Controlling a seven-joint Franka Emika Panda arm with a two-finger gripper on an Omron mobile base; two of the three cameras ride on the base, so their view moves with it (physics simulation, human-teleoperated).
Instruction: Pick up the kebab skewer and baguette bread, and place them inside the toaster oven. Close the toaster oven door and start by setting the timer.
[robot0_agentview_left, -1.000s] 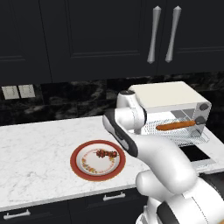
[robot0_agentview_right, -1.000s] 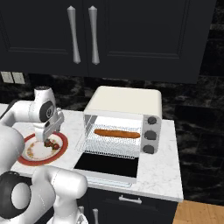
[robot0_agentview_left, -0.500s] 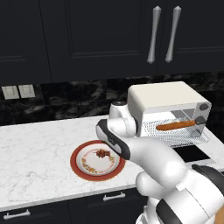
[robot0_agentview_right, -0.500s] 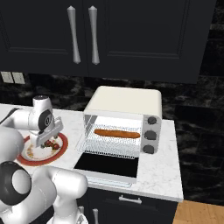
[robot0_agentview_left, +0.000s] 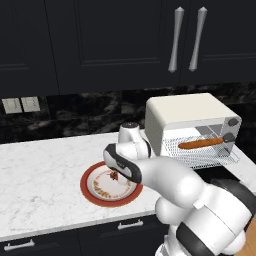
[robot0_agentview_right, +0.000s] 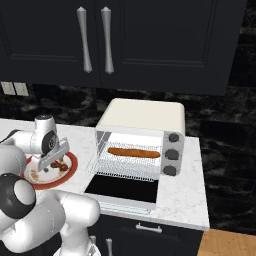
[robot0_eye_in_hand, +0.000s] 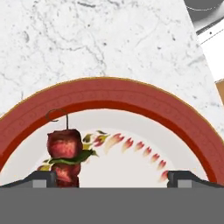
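The kebab skewer (robot0_eye_in_hand: 64, 151), a thin stick with dark red chunks and a green bit, lies on a red-rimmed plate (robot0_eye_in_hand: 109, 94). My gripper (robot0_eye_in_hand: 113, 178) hangs open just above the plate, and the skewer sits close to its left fingertip (robot0_eye_in_hand: 41, 177). In the right base view the gripper (robot0_agentview_right: 53, 161) points down at the skewer (robot0_agentview_right: 60, 166) on the plate (robot0_agentview_right: 73, 164). The baguette bread (robot0_agentview_right: 133, 152) lies on the rack inside the cream toaster oven (robot0_agentview_right: 145, 117). The toaster oven door (robot0_agentview_right: 122, 189) is folded down flat and open. In the left base view the arm covers part of the plate (robot0_agentview_left: 87, 187).
White marble counter (robot0_agentview_left: 40, 165) runs left of the plate. Dark upper cabinets with silver bar handles (robot0_agentview_right: 85, 40) hang above. Wall outlets (robot0_agentview_left: 21, 104) sit on the black backsplash. Grey knobs (robot0_agentview_right: 171, 155) line the oven's right side. The counter ends right of the oven.
The hand has moved slightly left and lower over the plate. Its jaws have stayed open. Baguette and skewer have not moved.
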